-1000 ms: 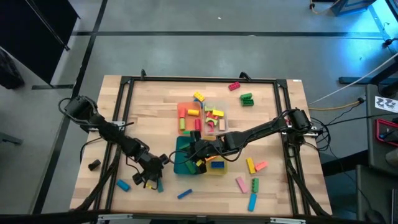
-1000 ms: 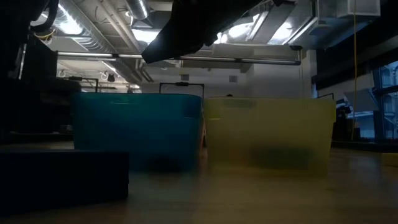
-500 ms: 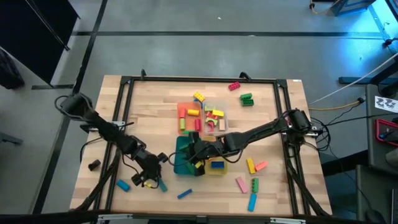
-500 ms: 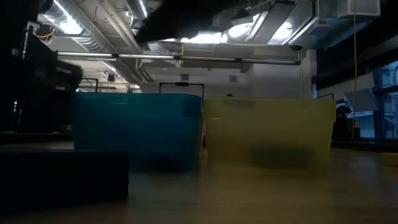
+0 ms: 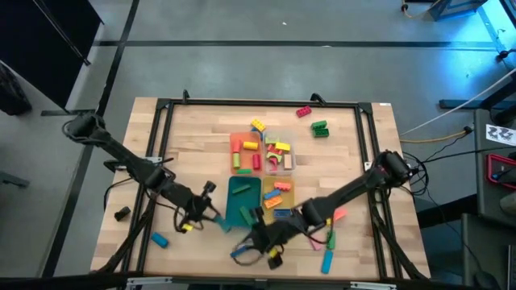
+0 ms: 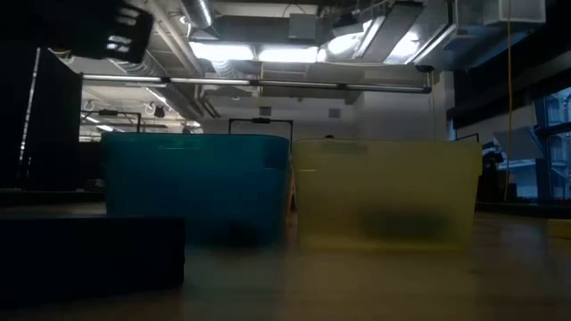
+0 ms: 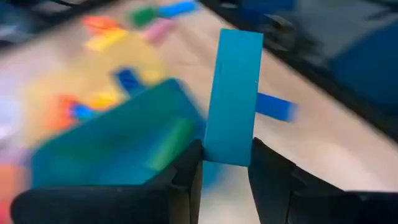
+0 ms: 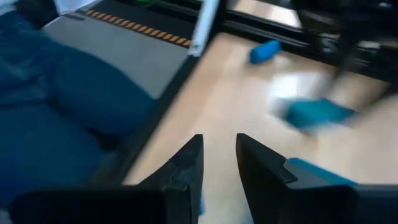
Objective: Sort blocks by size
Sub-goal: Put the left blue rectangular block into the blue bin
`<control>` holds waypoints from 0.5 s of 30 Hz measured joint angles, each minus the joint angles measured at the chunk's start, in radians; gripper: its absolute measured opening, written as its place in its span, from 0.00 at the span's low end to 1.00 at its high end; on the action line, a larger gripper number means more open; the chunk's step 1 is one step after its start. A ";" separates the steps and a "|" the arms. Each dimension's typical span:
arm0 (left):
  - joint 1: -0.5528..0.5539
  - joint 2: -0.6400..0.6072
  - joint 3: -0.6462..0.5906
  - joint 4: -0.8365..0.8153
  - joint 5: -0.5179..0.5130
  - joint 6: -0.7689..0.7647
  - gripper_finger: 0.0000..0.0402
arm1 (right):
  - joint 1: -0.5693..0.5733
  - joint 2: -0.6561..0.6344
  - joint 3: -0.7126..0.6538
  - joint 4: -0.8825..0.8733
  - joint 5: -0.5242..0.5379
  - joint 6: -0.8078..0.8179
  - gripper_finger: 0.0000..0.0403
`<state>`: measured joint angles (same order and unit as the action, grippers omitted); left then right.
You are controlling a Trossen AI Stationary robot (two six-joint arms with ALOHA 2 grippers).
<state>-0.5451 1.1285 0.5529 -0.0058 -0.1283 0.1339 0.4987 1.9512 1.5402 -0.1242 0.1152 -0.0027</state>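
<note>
A: Two tools are seen. By the left tool [image 7: 225, 163] a blue bar [image 7: 233, 98] is pinched, its long axis upright between the fingers.

B: And the teal tray [image 5: 242, 201]?

A: Just beside it, toward the right arm. The right tool [image 5: 256, 240], narrowly parted, holds nothing visible near the bench [image 5: 193, 145] front.

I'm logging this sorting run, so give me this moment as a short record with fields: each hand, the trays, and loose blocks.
left hand: shut on a blue block, beside the teal tray
right hand: near the table's front edge, nothing visible between its fingers
trays: orange tray, clear tray, teal tray, yellow tray
loose blocks: red block and green block at the back; blue bar at the front
</note>
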 joint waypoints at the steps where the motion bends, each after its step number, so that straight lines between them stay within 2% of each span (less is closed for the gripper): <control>1: 0.009 0.000 0.000 0.016 -0.041 0.008 0.23 | 0.012 0.000 0.000 -0.001 -0.001 0.000 0.24; 5: 0.061 0.024 0.000 0.075 -0.126 0.059 0.23 | 0.048 0.000 0.000 0.001 0.000 0.001 0.24; 10: 0.133 0.082 0.000 0.131 -0.131 0.086 0.26 | 0.068 0.000 0.000 0.002 0.004 0.008 0.24; 15: 0.178 0.142 0.000 0.157 -0.131 0.080 0.29 | 0.062 0.000 0.000 0.003 0.008 0.153 0.24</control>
<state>-0.3669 1.2705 0.5533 0.1508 -0.2591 0.2143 0.5607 1.9511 1.5402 -0.1215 0.1234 0.1504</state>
